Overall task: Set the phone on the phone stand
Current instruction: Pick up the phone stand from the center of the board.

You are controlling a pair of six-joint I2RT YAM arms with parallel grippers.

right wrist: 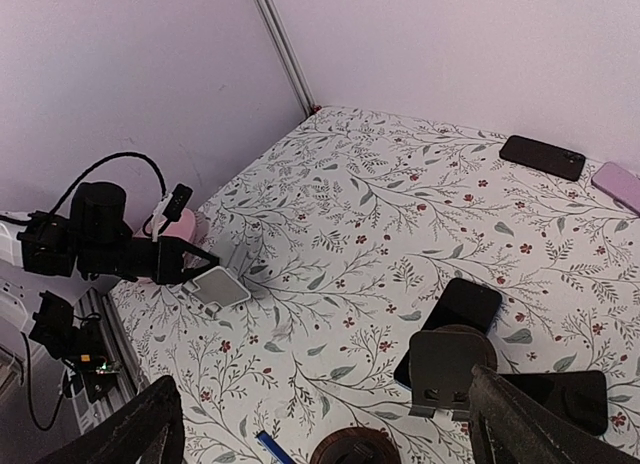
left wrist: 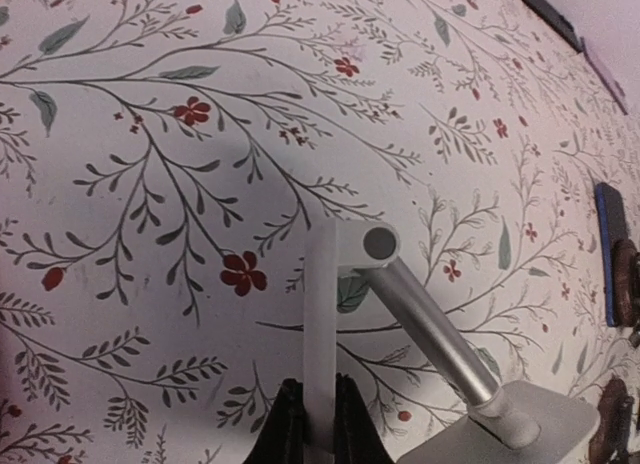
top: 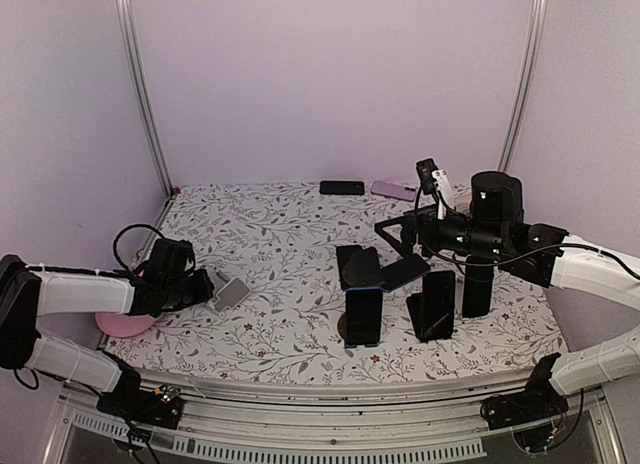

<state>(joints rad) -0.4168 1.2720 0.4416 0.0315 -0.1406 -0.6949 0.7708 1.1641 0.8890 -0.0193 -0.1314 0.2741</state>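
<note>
My left gripper (top: pixel 205 287) is shut on the thin white plate (left wrist: pixel 320 324) of a silver phone stand (top: pixel 231 293) at the table's left, low over the cloth. Its silver arm (left wrist: pixel 430 324) and base (left wrist: pixel 530 429) show in the left wrist view. A black phone with a blue edge (top: pixel 405 272) lies flat mid-table behind a dark stand (top: pixel 355 266). Another phone (top: pixel 363 316) stands upright on a round-based stand. My right gripper (top: pixel 392 234) is open and empty, raised above the flat phone (right wrist: pixel 455 314).
A black phone (top: pixel 342 187) and a pink phone (top: pixel 392 189) lie at the back edge. Two black upright stands (top: pixel 438 304) (top: pixel 478 284) stand at front right. A pink disc (top: pixel 125 324) lies under my left arm. Metal frame posts (top: pixel 140 84) rise at the back corners.
</note>
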